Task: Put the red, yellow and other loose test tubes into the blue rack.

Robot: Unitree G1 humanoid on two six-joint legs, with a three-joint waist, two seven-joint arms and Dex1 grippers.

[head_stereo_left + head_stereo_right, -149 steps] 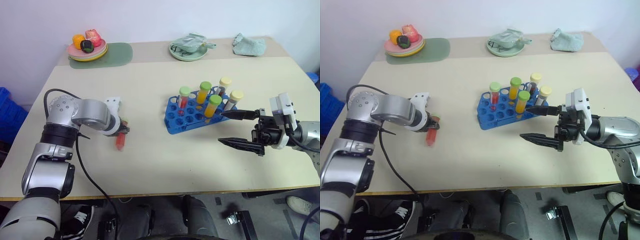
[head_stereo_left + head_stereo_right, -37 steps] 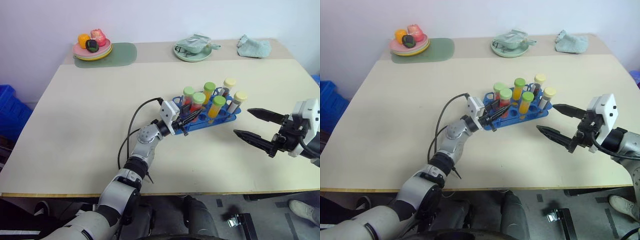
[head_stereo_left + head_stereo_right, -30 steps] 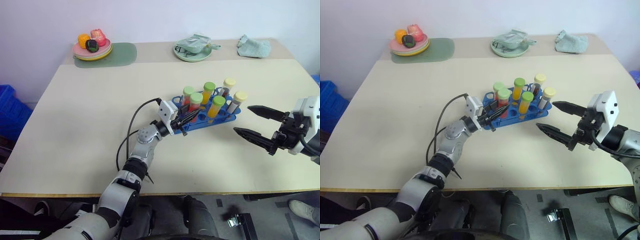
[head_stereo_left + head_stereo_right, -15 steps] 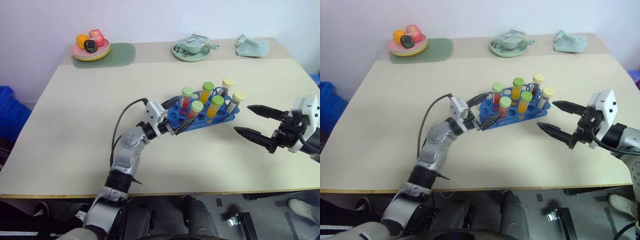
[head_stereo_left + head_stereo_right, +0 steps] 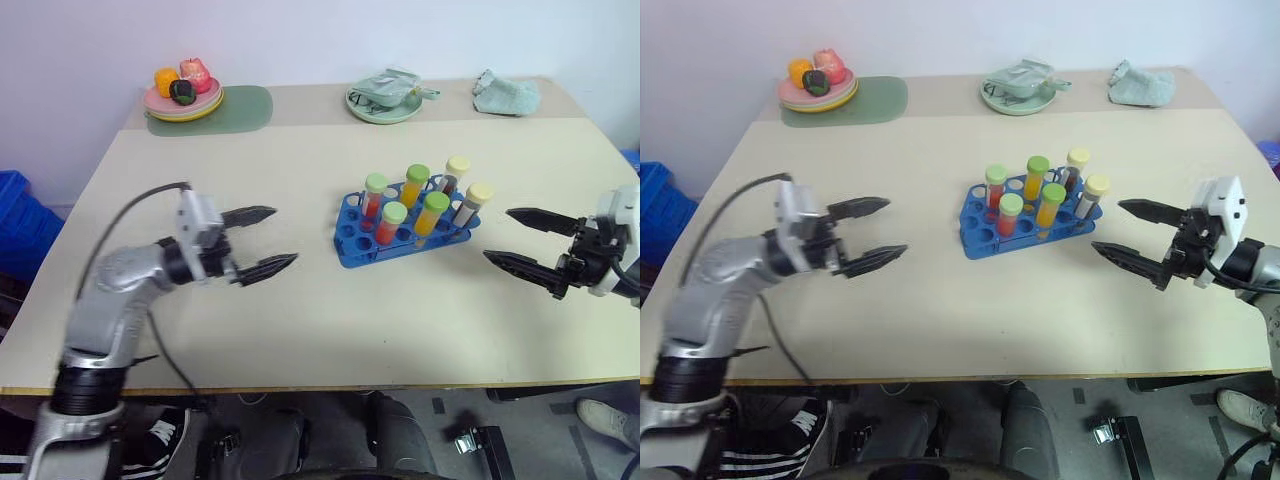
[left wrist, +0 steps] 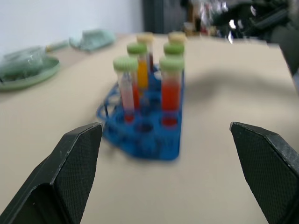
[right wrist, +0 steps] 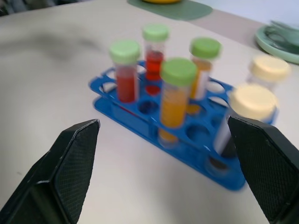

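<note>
The blue rack [image 5: 352,242] sits right of the table's middle with several capped tubes upright in it. A red tube [image 5: 389,226] and a yellow tube [image 5: 430,216], both green-capped, stand in front, and a dark tube with a pale yellow cap [image 5: 478,194] at the right end. My left gripper [image 5: 283,236] hovers open and empty well to the left of the rack, pointing at it. Just right of the rack, my right gripper [image 5: 498,234] is open and empty too. The left wrist view has the rack [image 6: 161,150] between my fingers [image 6: 70,172]; the right wrist view frames the rack [image 7: 117,106] likewise.
At the back left a pink plate of toy fruit [image 5: 182,100] rests on a green mat [image 5: 240,104]. A pale green plate [image 5: 385,103] and a crumpled cloth [image 5: 505,93] lie along the back edge. A blue crate [image 5: 20,225] stands off the table's left side.
My left gripper opened, left the red tube standing in the rack's front row and drew back to the left. The right gripper drifted slightly right.
</note>
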